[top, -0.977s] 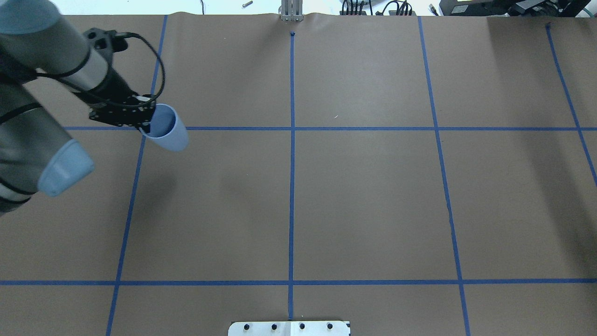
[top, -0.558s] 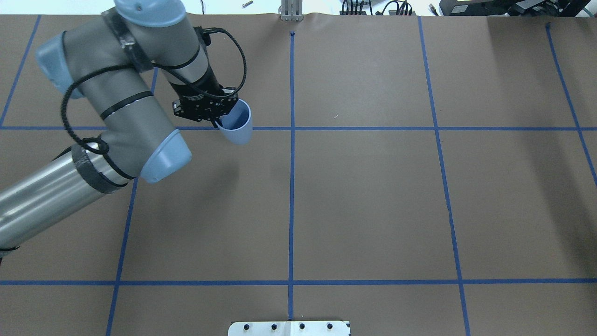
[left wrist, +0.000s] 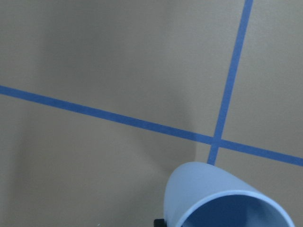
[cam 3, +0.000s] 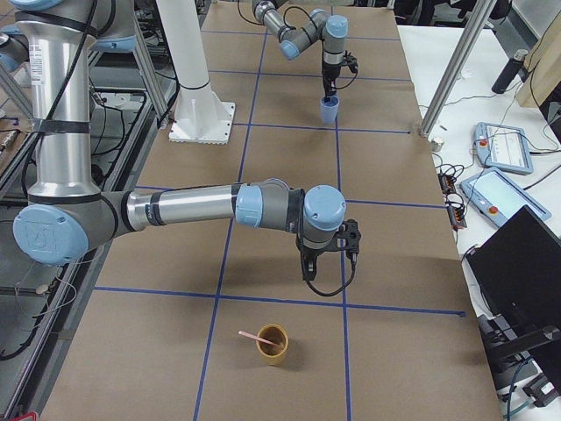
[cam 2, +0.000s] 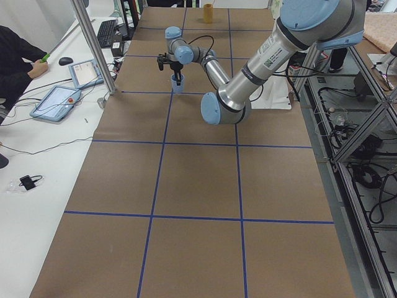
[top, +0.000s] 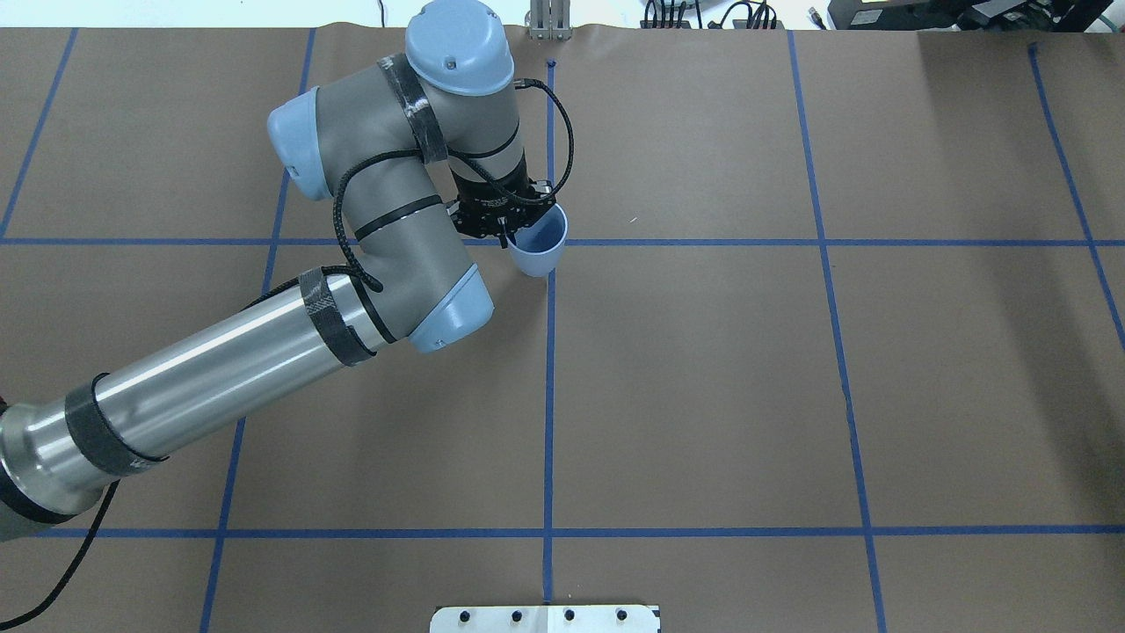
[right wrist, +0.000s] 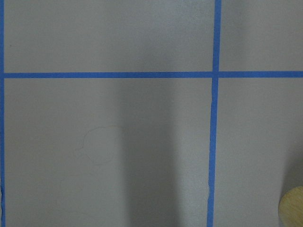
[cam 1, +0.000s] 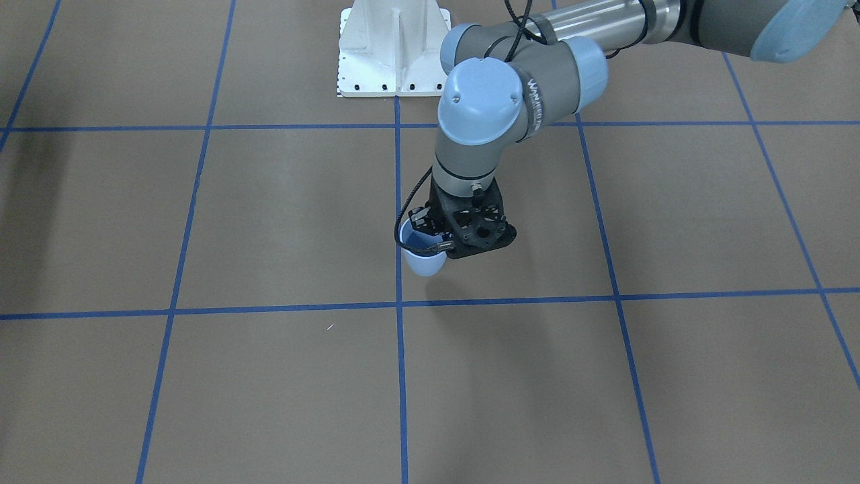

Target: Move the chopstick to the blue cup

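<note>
My left gripper (top: 511, 236) is shut on the rim of the blue cup (top: 538, 246), one finger inside and one outside. The cup hangs nearly upright, mouth up, close over the centre tape cross (cam 1: 420, 259) (left wrist: 213, 194); whether it touches the table is unclear. The chopstick (cam 3: 254, 336), a thin pink stick, leans out of a tan cup (cam 3: 272, 345) at the table's right end. My right gripper (cam 3: 308, 267) hovers a little beyond that tan cup, and I cannot tell if it is open or shut.
Brown paper with a grid of blue tape (top: 549, 396) covers the table. The white robot base plate (cam 1: 393, 54) sits at the robot's side. The tan cup's rim (right wrist: 293, 208) shows in the right wrist view's corner. A person and tablets (cam 2: 59, 102) are beyond the table's far edge.
My left arm has swung from the table's far left to the centre line, carrying the blue cup with it. The cup is still nearly upright.
</note>
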Controlling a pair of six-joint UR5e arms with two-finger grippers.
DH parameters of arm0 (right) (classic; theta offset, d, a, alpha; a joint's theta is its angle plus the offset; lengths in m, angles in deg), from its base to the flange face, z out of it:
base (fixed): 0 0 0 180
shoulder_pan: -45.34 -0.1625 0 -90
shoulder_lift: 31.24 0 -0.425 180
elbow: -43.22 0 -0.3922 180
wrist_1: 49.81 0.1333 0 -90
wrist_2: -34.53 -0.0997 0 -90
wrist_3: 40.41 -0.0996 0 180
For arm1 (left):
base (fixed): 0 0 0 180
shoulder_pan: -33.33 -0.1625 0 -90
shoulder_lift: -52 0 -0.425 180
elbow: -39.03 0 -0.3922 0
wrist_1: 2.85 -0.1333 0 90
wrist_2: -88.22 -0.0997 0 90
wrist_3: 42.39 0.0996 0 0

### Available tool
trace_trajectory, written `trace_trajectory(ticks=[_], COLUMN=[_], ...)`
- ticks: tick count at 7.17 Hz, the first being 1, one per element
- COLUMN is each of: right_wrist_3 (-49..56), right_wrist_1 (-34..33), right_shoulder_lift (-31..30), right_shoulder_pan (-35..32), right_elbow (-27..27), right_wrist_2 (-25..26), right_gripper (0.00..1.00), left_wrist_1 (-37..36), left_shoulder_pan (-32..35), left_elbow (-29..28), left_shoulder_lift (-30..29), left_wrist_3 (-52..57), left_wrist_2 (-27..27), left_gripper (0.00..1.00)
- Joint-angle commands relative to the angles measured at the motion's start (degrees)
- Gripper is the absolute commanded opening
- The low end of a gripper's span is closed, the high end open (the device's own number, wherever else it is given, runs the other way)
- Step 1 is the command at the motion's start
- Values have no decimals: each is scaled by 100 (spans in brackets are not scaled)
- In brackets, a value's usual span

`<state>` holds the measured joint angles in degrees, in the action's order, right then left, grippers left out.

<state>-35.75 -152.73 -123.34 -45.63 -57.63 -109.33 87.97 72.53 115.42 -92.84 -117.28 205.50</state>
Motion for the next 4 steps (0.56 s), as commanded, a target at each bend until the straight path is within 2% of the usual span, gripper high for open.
trace_trajectory(ticks=[1, 4], right_wrist_3=[0, 0], right_wrist_1=[0, 0], right_shoulder_lift=[-18, -44], right_shoulder_pan=[0, 0], right_elbow=[4, 21], right_wrist_2=[-1, -1], right_gripper=[100, 100], left_wrist_1=[139, 139], left_shoulder_pan=[-105, -237], left_elbow=[-106, -80], left_shoulder_lift=[-9, -1], left_wrist_3=[-8, -16], left_wrist_2=[-12, -4], left_gripper=[0, 0])
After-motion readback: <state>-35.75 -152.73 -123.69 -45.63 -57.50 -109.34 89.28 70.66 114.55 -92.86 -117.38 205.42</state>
